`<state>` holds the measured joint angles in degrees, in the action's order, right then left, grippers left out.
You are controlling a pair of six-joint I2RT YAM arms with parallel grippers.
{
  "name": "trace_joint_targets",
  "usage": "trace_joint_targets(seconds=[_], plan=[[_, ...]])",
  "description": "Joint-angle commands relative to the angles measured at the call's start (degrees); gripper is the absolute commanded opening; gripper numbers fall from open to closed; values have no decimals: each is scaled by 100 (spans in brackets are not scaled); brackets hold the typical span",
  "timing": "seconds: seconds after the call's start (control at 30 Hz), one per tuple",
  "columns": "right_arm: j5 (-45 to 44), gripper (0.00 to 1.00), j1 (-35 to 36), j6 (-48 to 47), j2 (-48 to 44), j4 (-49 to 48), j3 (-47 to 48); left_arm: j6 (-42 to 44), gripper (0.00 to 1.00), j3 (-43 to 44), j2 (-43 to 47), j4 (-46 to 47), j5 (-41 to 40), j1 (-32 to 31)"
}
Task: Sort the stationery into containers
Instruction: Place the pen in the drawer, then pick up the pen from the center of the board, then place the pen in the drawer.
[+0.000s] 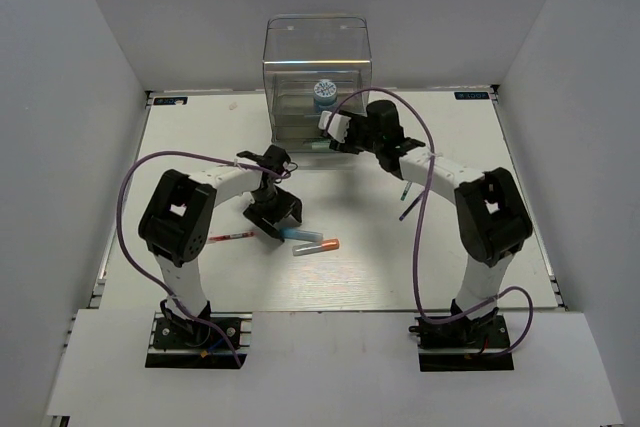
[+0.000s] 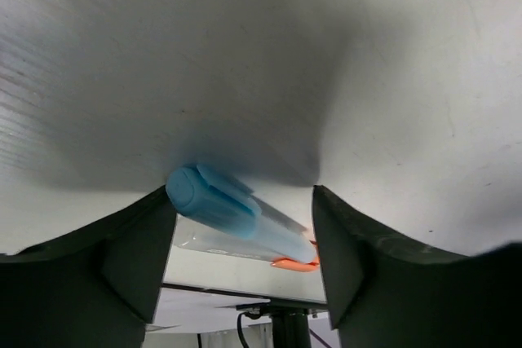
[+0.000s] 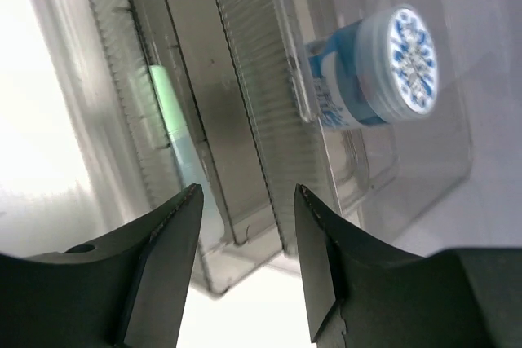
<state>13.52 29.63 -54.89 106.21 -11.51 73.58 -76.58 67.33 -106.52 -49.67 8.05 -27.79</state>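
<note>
The left gripper is lowered to the table with its jaws parted. The blue marker lies slantwise between its fingers, cap end close against the left one; no firm clamp is seen, so the gripper is read as closing around the marker but not yet grasping it. Just beyond the blue marker, on the far side from the wrist camera, an orange-tipped marker lies almost alongside it. A red pen rests on the table off to the gripper's left.

The right gripper is held apart and empty, directly in front of the drawer unit. Ahead of it and to its right, a patterned tub is seen through the clear wall; ahead and to its left, a green marker lies in a drawer.

The blue marker is judged to be light, rigid and smooth, and round enough to roll or swivel when pinched off-centre. A hold across the barrel near its middle, just below the cap and clear of the clip, is judged best. The neighbouring marker could be nudged or caught as the jaws are closed.
</note>
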Motion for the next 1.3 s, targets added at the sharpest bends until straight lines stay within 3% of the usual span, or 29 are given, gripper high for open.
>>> trace_joint_targets(seconds=[0.0, 0.1, 0.13, 0.17, 0.37, 0.77, 0.8, 0.93, 0.97, 1.0, 1.07, 1.27], plan=[[221, 55, -36, 672, -820, -457, -300, -147, 75, -45, 18, 124, -6, -69], [432, 58, -45, 988, -1312, -686, -887, -147, 55, -45, -36, 186, 47, -121], [476, 64, -45, 1050, -1418, -747, -994, -147, 49, -45, -96, 186, 47, -121], [598, 90, -53, 1086, -1619, -791, -1082, -147, 38, -45, -97, 186, 47, -182], [722, 90, -88, 1551, -2561, -1038, -2197, -147, 0, 131, 16, 395, 47, -183], [1117, 88, -229, 1666, -3678, -801, -3754, -242, 0, 940, 781, 1485, -296, -183], [1153, 86, -247, 1640, -3756, -739, -3833, -305, 0, 940, 878, 1782, -444, -183], [1468, 56, -300, 1543, -3906, -432, -4018, -656, 0, 659, 1317, 2652, -787, -130], [1504, 42, -317, 1543, -3924, -344, -4036, -709, 0, 659, 1370, 2786, -857, -130], [1539, 38, -308, 1552, -3950, -291, -4088, -762, 0, 659, 1371, 2874, -1041, -78], [1610, 33, -308, 1552, -3985, -238, -4150, -815, 0, 790, 1371, 3016, -1357, -77], [1619, 33, -352, 1517, -4091, -150, -4291, -1297, 0, 1229, 845, 3095, -2043, -77]])
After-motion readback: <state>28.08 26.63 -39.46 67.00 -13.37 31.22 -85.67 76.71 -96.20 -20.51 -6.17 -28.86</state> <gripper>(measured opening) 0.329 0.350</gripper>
